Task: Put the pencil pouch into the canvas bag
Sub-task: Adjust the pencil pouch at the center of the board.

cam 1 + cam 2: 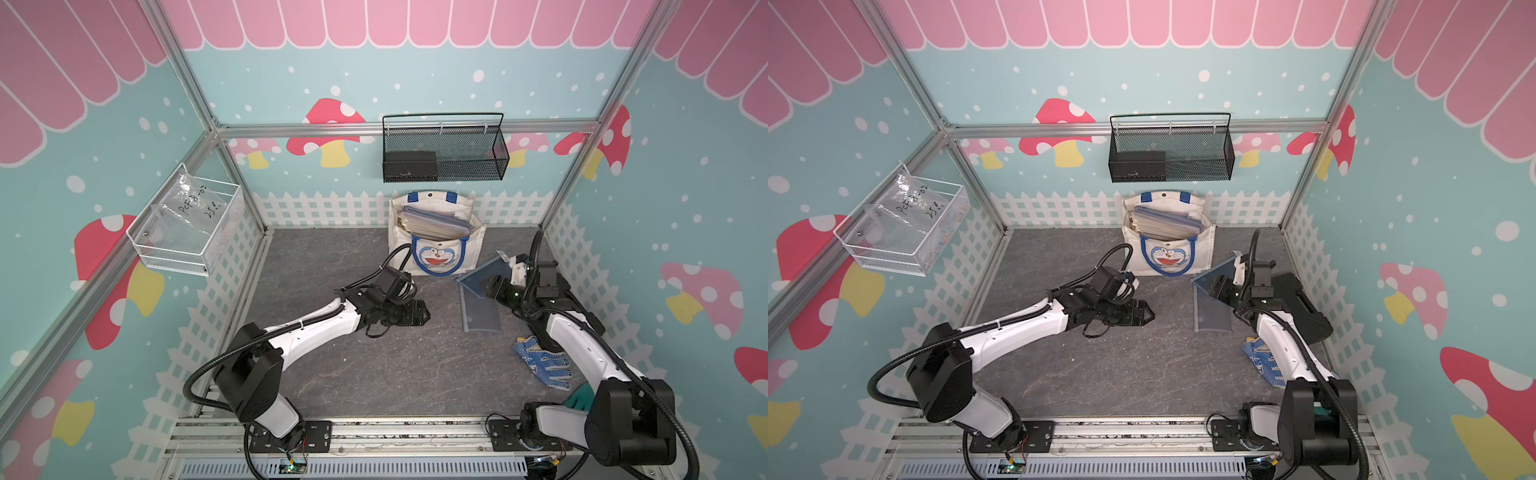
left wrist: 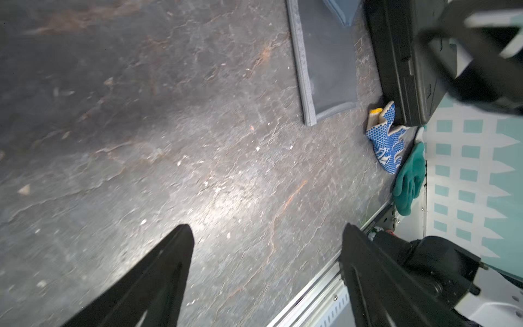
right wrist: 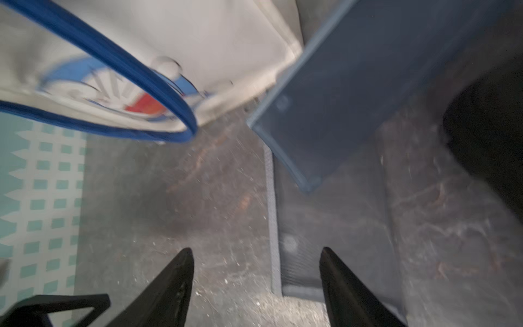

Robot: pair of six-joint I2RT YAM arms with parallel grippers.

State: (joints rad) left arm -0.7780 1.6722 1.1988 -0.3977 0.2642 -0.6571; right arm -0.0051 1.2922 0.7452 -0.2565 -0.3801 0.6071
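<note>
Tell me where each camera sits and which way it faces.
Top views: high at the front, looking down at the grey slate-look tabletop, both arms, and the cream canvas bag with blue handles.
Left wrist: on the left arm, looking past the open left gripper at the tabletop and the flat grey mesh pencil pouch.
Right wrist: looking past the open right gripper at bag and pouch.
Shared: the pouch appears in every view.
</note>
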